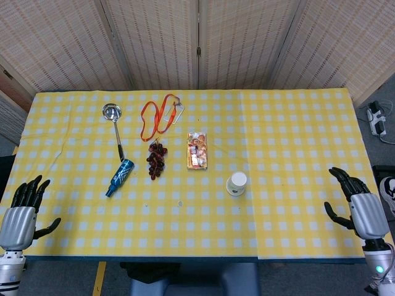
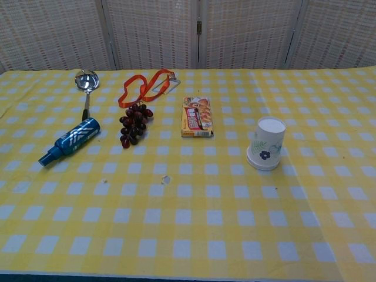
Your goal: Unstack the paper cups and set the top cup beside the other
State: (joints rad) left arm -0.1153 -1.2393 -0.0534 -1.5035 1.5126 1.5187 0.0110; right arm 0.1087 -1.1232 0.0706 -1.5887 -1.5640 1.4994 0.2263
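Stacked paper cups (image 1: 236,183) upside down mid-table, left hand (image 1: 23,213) and right hand (image 1: 360,206) spread at table edges

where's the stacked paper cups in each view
Head view: the paper cups sit upside down right of centre, about mid-table.
Chest view: the paper cups are right of centre, at mid-height.
Shared landmark: the snack packet lies just up and to the left of them in both views.

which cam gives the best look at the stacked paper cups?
Chest view. The white paper cups with a blue flower print stand upside down, close and side-on, so the print and the flared rim on the yellow checked tablecloth are clear. Head view shows them small, from above: mostly the white base, little of the wall.
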